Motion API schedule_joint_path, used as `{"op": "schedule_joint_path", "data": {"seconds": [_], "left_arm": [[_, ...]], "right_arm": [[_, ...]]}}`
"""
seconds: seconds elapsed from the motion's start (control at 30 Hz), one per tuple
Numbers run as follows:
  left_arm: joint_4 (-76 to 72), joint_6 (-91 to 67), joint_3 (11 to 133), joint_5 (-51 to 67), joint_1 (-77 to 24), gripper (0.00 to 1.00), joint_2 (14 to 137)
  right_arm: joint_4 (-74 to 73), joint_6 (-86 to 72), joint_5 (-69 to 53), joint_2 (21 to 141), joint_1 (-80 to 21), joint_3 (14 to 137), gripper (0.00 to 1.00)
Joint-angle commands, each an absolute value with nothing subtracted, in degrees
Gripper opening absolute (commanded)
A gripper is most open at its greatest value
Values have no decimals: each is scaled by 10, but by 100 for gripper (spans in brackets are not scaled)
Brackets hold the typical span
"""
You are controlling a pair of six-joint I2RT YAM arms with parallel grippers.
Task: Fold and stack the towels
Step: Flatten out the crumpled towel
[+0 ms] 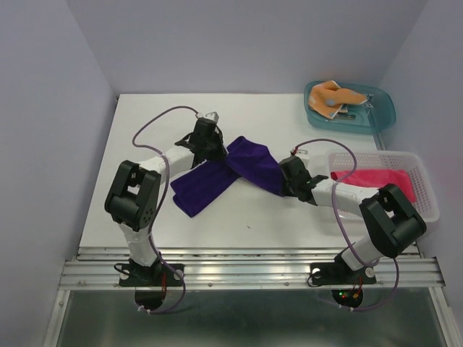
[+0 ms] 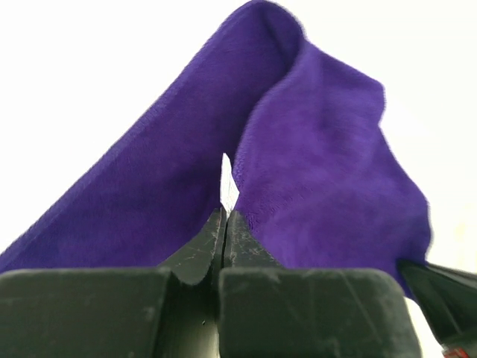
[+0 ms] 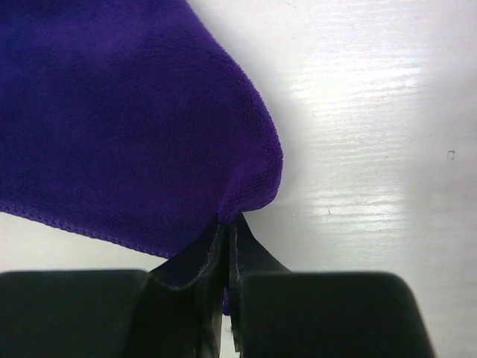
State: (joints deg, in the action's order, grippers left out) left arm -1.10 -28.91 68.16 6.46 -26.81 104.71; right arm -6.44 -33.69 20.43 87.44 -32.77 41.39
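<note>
The dark purple towel lies half folded across the middle of the table, with one end raised between the two arms. My left gripper is shut on its far edge; in the left wrist view the cloth rises on both sides of the closed fingertips. My right gripper is shut on the towel's right corner, and the right wrist view shows that corner pinched at the closed tips. The pink-red towel lies in a white basket. The orange dotted towel lies in a teal tray.
The white slotted basket stands at the table's right edge. The teal tray sits at the far right corner. Grey walls close in the left, back and right sides. A metal rail runs along the near edge.
</note>
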Motion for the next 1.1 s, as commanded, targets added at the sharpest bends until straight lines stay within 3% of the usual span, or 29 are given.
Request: {"op": "schedule_joint_path", "data": {"seconds": [0.0,0.37,0.63,0.87,1.07], "left_arm": [[-57,-289,639,77,-276,0,946],[-229,-343,505,285,-280,0,748],[-224,-359,503,228,-287,0,594],[-147,-334,648,174,-287,0,531],[-80,-329,748,89,-287,0,519]], "right_arm": [[-64,-309,160,811,-323,411,1],[-40,-265,-15,636,-325,428,1],[-67,-248,-42,570,-326,538,1],[-111,-217,-116,585,-326,747,1],[-154,-192,-101,608,-326,885,1]]}}
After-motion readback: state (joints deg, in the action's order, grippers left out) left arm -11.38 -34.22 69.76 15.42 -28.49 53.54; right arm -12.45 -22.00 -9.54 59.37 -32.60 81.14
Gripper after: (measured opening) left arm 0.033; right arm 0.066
